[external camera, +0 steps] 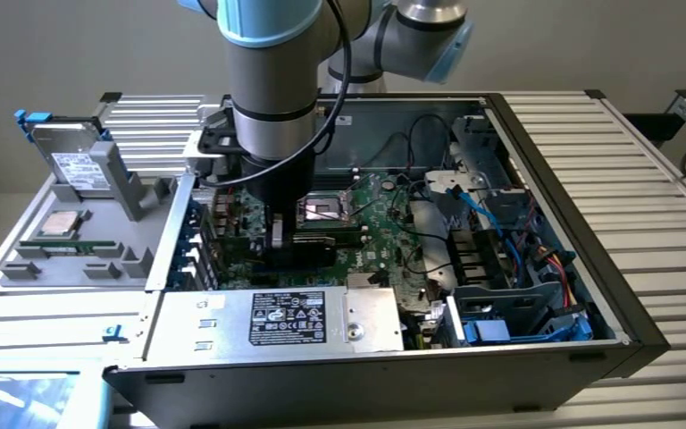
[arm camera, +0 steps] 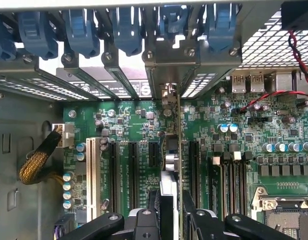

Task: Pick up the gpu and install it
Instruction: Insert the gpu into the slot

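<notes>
The gripper [arm camera: 170,212] is closed down narrow on the gpu [arm camera: 173,160], its 2 black fingers [arm camera: 153,210] pressing on either side of the thin card, which the wrist view sees edge-on as a slim vertical strip running up from the fingers toward the rear slot openings of the case. The card stands upright over the green motherboard [arm camera: 234,145], in line with the row of black expansion slots [arm camera: 133,170] and just beside the shorter slot next to them; whether its lower edge is already seated in a slot cannot be told. Its far end reaches the grey metal bracket bay under the blue retention clips [arm camera: 126,30] (5 or so of them, side by side). In the exterior view the arm [external camera: 274,89] comes straight down into the open computer case [external camera: 557,268], and the gripper [external camera: 276,234] sits low over the motherboard [external camera: 373,223], near the bare CPU socket [external camera: 322,210]. The silver power supply [external camera: 289,317] lies along the case's near edge. Outside the case, on the exterior view's left, a grey fixture tray [external camera: 81,241] holds a hard drive [external camera: 79,165] standing upright and a processor chip [external camera: 60,225] lying flat.
</notes>
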